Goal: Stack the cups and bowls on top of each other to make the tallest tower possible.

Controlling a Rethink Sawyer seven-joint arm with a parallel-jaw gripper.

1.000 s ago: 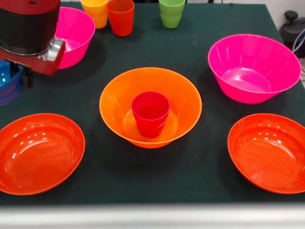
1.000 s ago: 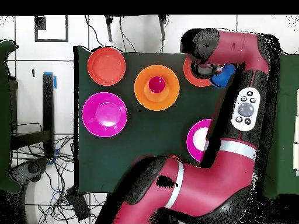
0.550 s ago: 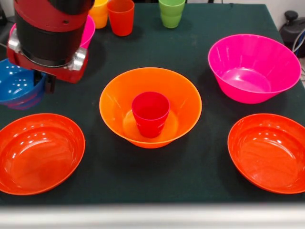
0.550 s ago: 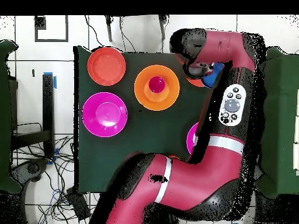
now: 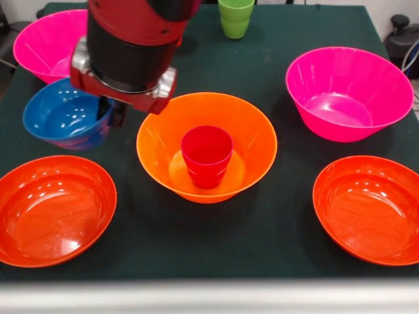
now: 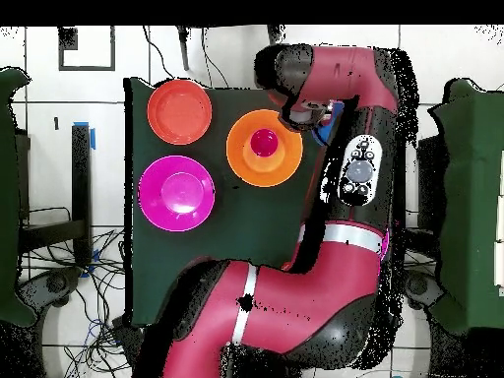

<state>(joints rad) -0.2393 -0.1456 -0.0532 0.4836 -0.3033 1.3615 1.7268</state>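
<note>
the gripper (image 5: 112, 112) is clamped on the blue bowl's (image 5: 62, 116) rim, beside the orange bowl (image 5: 249, 140). you risk clipping that rim, or tipping the red cup (image 5: 207, 156), if you descend off-centre.

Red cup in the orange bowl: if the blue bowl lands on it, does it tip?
Probably steady: the red cup stands upright, centred in the orange bowl. Glossy plastic looks slippery, so the wider blue bowl may slide off its narrow rim.

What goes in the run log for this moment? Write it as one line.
phase: carry | gripper: shut on blue bowl | tower: red cup upright in orange bowl | next: likely blue bowl onto red cup
</note>
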